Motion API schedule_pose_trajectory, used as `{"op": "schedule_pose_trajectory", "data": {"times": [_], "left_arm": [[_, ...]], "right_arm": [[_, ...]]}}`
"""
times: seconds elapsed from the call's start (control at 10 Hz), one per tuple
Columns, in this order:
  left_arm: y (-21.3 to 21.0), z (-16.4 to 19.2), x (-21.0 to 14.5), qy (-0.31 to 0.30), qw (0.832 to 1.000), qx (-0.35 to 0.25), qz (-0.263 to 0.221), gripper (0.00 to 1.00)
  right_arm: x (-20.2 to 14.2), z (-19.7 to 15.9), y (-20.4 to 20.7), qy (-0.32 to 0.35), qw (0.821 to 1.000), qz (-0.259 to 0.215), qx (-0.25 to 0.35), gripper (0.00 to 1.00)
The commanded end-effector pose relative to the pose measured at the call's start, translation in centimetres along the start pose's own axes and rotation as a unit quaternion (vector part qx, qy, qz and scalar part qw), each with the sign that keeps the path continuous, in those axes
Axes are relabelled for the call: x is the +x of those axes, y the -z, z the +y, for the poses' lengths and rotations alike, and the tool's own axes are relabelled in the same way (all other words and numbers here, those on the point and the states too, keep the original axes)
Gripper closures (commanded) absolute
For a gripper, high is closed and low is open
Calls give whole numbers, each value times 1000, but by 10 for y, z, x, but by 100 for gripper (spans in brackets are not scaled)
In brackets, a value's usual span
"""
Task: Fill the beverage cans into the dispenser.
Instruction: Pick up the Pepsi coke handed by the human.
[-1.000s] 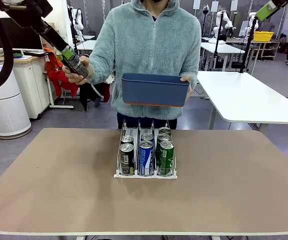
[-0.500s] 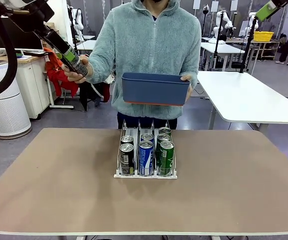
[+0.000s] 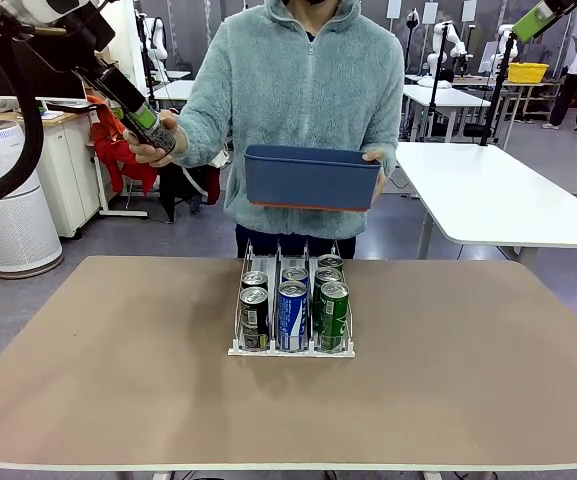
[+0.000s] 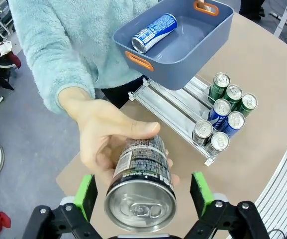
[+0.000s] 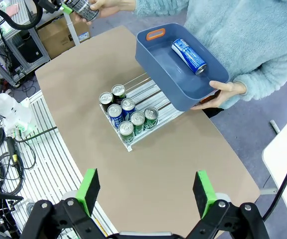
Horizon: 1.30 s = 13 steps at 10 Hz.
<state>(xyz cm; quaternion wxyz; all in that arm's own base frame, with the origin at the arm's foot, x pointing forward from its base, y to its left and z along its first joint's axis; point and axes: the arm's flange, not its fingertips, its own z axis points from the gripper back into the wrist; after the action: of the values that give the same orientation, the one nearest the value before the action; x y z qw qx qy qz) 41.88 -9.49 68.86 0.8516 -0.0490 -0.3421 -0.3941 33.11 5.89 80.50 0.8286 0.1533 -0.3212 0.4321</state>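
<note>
The desk (image 3: 118, 380) stretches between me and the person (image 3: 298, 90) standing at its far edge, who carries a dark-blue bin (image 3: 311, 178) in one hand above the back of the dispenser (image 3: 291, 348). The dispenser sits near the desk's middle with cans in each lane: two dark ones (image 3: 254, 315) on the left, two blue in the middle, three green (image 3: 333, 312) on the right, all upright and crowded toward the white front lip. One blue can (image 4: 154, 32) lies on its side in the bin. The person's other hand (image 4: 103, 139) holds a dark can (image 4: 141, 169) up off the desk's left side, and my left end effector (image 4: 143, 191) straddles it, spread wide with a gap showing between each green pad (image 4: 86, 196) and the can wall, so I grip nothing yet. My right end effector (image 5: 145, 191) hangs high over the desk, spread just as wide and empty. I judge this a handover about to close, and the risks sit there. The person's thumb and fingers wrap the can close to my pads, so closing carelessly could pinch them. If the hand lets go before I clamp, the can drops to the floor. It also lies tilted in my span; a skewed grip on smooth aluminium may slip on the way to the lanes.
</note>
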Motion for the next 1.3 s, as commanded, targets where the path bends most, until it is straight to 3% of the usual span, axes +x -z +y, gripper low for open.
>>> {"op": "schedule_pose_trajectory", "data": {"times": [0.0,0.4,0.5,0.6,0.7,0.9,1.0,1.1,1.2], "left_arm": [[8,3,-6,8,1000,-9,-13,0],[2,0,-1,0,1000,-1,2,0],[3,-1,0,1,1000,-3,1,53],[2,0,-1,2,1000,-6,7,59],[2,-1,-1,0,1000,-9,10,100],[3,-1,-1,-1,1000,-6,22,100],[2,-1,-1,-2,1000,-4,30,87],[2,-3,-2,-1,999,-2,35,97],[2,-3,-2,2,999,-2,38,100]], "right_arm": [[-3,4,2,4,1000,1,-1,0],[-3,4,2,4,1000,1,-1,0],[-3,4,2,4,1000,1,-1,0],[-3,4,2,4,1000,1,-1,0],[-3,4,2,4,1000,1,-1,0],[-3,4,2,4,1000,1,-1,0],[-3,4,2,4,1000,1,-1,0],[-3,4,2,4,1000,1,-1,0],[-3,4,2,4,1000,1,-1,0]]}}
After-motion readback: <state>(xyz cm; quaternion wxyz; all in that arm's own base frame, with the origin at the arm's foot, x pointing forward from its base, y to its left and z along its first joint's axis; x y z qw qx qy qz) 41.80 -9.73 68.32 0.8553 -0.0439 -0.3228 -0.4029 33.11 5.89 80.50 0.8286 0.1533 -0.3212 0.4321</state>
